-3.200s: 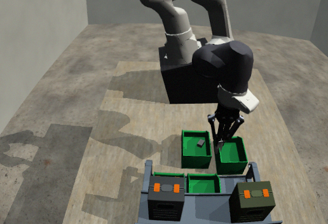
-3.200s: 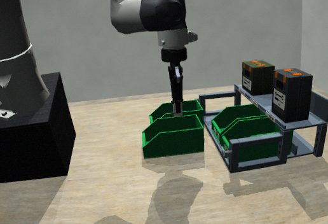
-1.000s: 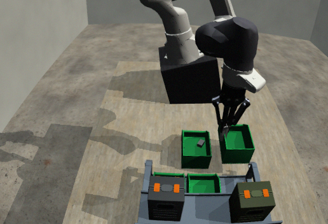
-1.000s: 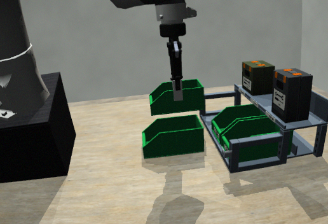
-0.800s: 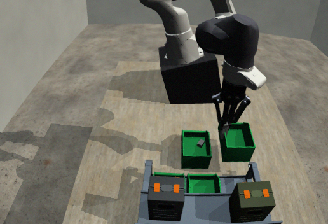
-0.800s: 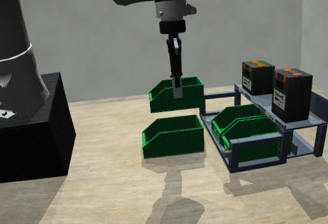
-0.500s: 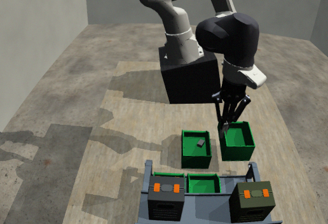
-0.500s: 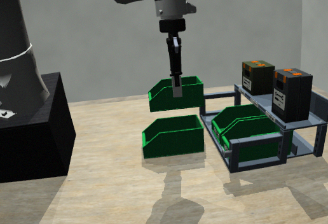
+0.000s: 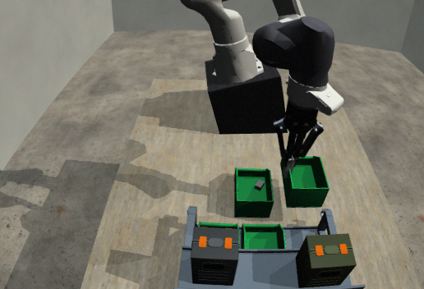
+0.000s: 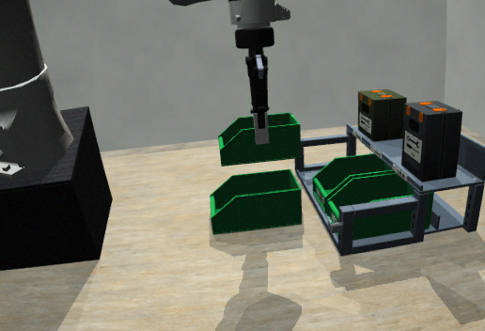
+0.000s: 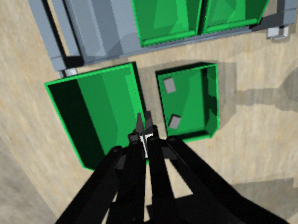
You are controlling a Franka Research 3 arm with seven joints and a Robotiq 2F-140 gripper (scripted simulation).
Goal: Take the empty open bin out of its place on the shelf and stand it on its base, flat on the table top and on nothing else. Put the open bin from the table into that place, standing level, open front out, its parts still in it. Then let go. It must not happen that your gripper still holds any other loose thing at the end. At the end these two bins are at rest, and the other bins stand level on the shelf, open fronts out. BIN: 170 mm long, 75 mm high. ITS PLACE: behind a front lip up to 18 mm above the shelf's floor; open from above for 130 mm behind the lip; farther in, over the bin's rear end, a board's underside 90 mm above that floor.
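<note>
Grey walls back a wooden bench. Nearest in the exterior view, a green bin with parts stands on the bench at 9 o'clock of the shelf. Directly above it at 12 o'clock, the empty bin hangs in the air, level, its side wall pinched by the narrowly closed pincer. Farther at 3 o'clock, two green bins sit in the shelf, with two dark cases on its top board.

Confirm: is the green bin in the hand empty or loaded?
Empty. The wrist view shows only bare green floor inside the lifted green open-front bin; the grey parts lie in the other green bin.
</note>
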